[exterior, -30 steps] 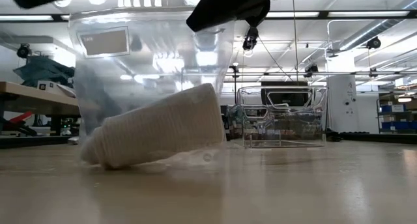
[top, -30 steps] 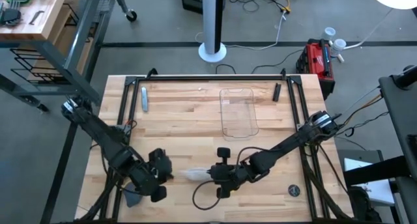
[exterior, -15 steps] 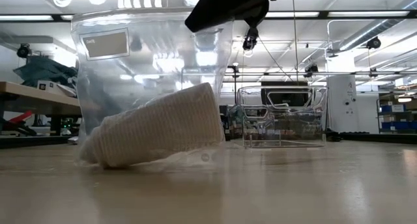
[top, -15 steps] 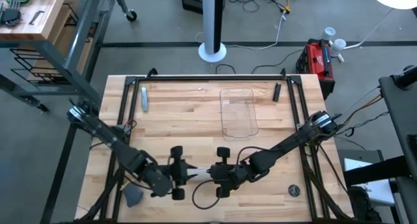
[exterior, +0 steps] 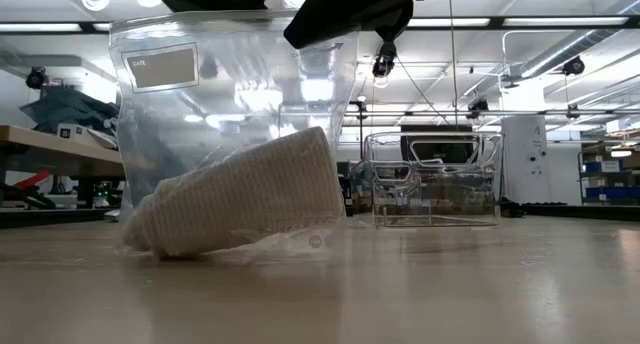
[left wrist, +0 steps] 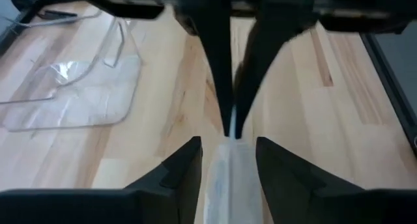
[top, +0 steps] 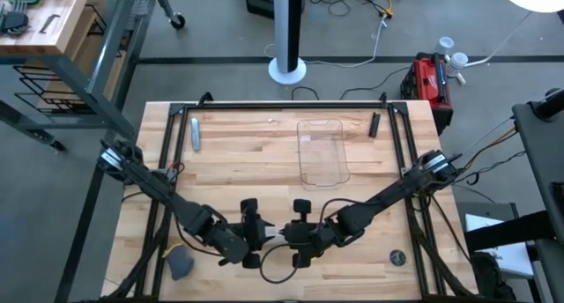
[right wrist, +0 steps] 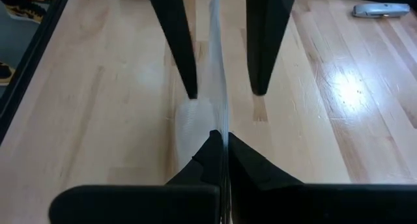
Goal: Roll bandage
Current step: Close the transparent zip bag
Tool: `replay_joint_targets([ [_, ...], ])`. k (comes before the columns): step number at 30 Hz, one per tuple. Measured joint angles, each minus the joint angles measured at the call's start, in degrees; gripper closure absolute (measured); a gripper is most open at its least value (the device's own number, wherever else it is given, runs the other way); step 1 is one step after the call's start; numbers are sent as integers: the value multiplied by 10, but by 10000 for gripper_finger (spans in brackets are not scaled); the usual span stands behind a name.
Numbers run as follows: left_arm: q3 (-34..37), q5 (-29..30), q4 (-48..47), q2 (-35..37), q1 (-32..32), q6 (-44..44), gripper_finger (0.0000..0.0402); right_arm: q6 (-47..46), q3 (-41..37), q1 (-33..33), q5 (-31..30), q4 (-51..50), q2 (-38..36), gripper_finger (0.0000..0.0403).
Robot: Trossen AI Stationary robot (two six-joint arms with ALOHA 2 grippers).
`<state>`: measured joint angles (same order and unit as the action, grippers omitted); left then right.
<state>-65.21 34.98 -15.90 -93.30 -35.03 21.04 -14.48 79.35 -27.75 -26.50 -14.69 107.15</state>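
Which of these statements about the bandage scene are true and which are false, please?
1. The right gripper has its fingers shut on the wrapper's thin edge. True.
2. The left gripper is shut on the wrapper. False: its fingers are open, one on either side of the plastic.
3. The bandage lies in the clear tray. False: it lies inside the wrapper on the table, apart from the tray.
4. The bandage is a rolled cylinder, lying tilted. True.
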Motion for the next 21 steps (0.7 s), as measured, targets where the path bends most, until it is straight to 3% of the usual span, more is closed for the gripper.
replay_joint_targets([
  [21, 0, -10, -7, -4, 3, -8, 348, -1, 0, 0, 0, 0, 0, 403],
])
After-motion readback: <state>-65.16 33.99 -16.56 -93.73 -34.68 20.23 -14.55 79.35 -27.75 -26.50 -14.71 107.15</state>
